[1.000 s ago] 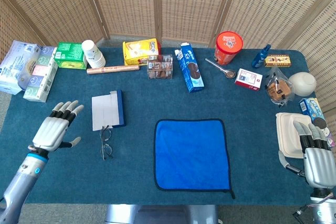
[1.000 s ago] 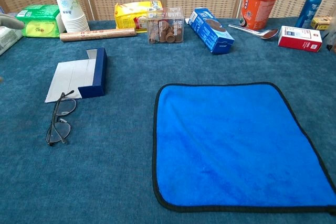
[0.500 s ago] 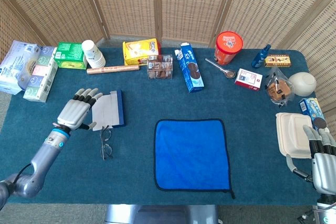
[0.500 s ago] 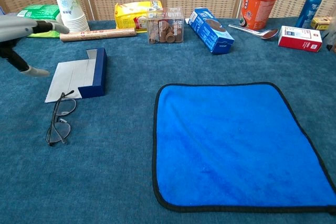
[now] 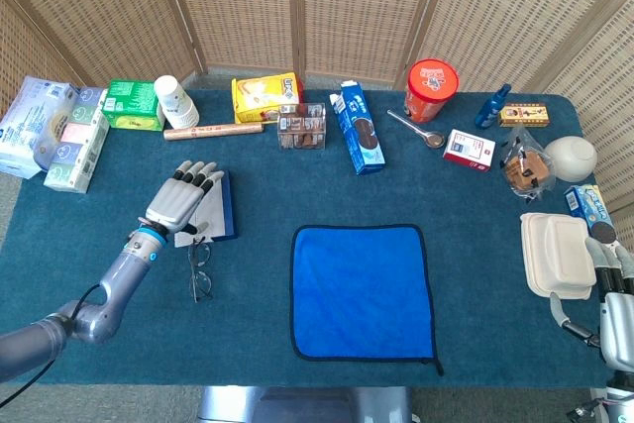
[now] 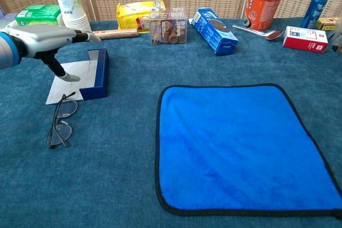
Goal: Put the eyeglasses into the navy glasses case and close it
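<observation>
The navy glasses case (image 5: pixel 224 204) (image 6: pixel 99 73) lies open left of the middle, its grey flap (image 6: pixel 69 82) spread flat to the left. Thin dark-framed eyeglasses (image 5: pixel 200 269) (image 6: pixel 60 122) lie folded on the table just in front of the case. My left hand (image 5: pixel 183 200) (image 6: pixel 45 39) hovers over the grey flap, fingers apart and stretched forward, thumb pointing down, holding nothing. My right hand (image 5: pixel 618 302) shows only at the bottom right corner of the head view, beside a white clamshell box; its fingers look empty.
A bright blue cloth (image 5: pixel 363 290) (image 6: pixel 240 145) lies in the middle. Along the back stand paper cups (image 5: pixel 174 100), a brown roll (image 5: pixel 212 131), a yellow packet (image 5: pixel 264 95), a blue biscuit box (image 5: pixel 357 128) and a red tub (image 5: pixel 431 89). The white clamshell box (image 5: pixel 556 255) lies at right.
My left hand has travelled right and forward from the table's left side to above the case's flap. My right hand has drawn back toward the bottom right corner.
</observation>
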`<control>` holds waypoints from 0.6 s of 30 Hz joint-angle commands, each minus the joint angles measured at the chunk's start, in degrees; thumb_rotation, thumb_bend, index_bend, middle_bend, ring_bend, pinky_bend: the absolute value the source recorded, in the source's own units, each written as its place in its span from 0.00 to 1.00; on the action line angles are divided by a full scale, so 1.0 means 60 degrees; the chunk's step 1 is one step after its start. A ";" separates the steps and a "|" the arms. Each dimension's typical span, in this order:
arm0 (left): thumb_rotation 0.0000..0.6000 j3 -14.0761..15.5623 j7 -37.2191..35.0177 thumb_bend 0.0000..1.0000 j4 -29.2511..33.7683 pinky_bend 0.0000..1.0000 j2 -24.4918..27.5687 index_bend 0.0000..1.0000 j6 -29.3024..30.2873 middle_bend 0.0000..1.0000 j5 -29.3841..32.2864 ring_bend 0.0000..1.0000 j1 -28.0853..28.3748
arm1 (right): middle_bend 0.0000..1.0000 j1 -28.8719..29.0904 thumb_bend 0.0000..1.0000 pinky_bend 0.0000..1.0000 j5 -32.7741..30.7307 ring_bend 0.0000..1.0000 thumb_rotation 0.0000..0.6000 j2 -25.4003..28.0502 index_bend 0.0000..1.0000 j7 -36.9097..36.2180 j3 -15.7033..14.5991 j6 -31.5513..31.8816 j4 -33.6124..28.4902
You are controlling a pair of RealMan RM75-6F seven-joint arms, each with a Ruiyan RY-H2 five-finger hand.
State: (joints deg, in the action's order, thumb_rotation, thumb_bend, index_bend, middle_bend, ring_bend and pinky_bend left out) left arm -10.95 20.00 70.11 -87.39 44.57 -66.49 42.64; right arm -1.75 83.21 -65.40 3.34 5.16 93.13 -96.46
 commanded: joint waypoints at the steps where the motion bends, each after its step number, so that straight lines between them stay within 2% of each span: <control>1: 0.88 0.0034 0.0241 0.22 -0.0264 0.00 -0.0327 0.00 -0.0001 0.00 -0.0040 0.00 0.0229 | 0.13 -0.0018 0.37 0.09 0.0016 0.00 0.57 0.0012 0.07 -0.0040 0.0009 0.0025 0.0003; 13: 0.88 0.0045 0.0707 0.23 -0.0480 0.00 -0.0984 0.00 -0.0135 0.00 0.0161 0.00 0.0866 | 0.13 -0.0270 0.37 0.09 -0.0004 0.00 0.56 0.0028 0.07 -0.0454 0.0024 0.0271 0.0229; 18: 0.88 -0.0260 0.0293 0.22 -0.0436 0.00 -0.1297 0.00 -0.0075 0.00 0.0381 0.00 0.1055 | 0.13 -0.0355 0.37 0.09 0.0047 0.00 0.57 0.0038 0.07 -0.0566 0.0040 0.0396 0.0290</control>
State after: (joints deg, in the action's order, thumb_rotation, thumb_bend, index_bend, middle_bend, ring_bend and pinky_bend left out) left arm -11.88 22.59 67.41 -94.56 43.99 -64.66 48.58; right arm -3.82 83.44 -65.18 0.00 5.39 95.45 -94.75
